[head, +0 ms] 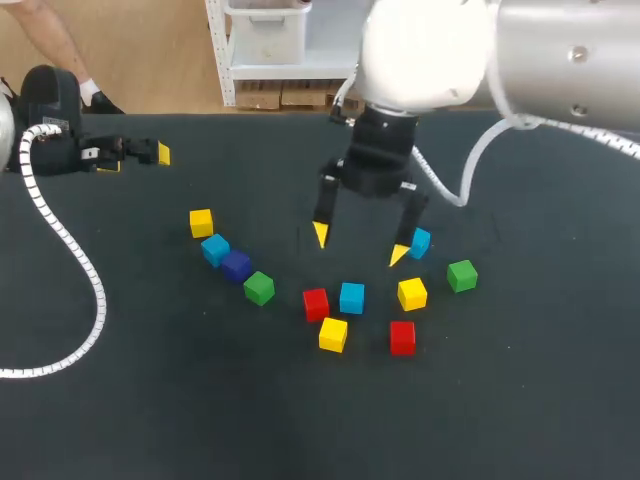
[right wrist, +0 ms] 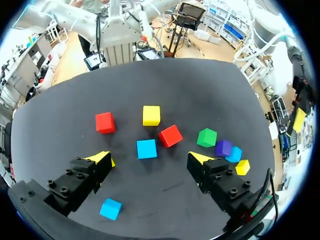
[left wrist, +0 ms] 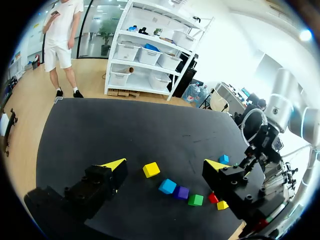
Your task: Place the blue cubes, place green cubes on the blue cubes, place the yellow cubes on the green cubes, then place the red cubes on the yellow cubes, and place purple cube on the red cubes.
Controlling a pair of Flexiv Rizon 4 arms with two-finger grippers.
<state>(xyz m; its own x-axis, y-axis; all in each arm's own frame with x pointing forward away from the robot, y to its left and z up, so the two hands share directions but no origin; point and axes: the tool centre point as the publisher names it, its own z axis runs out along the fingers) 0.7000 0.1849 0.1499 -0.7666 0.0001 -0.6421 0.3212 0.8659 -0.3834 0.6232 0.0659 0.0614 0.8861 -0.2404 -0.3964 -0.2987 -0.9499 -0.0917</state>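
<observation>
Coloured cubes lie loose on the black table, none stacked. My right gripper hangs open above the middle group, over a blue cube with a red cube beside it. Another blue cube sits by its right fingertip. Around them lie a yellow cube, a green cube, a second red cube and another yellow cube. Leftward runs a row: green, purple, blue, yellow. My left gripper stands open at the far left, holding nothing.
In the left wrist view the row of yellow, blue, purple and green cubes lies ahead of the fingers, with my right arm beyond. A white cable trails over the table's left part.
</observation>
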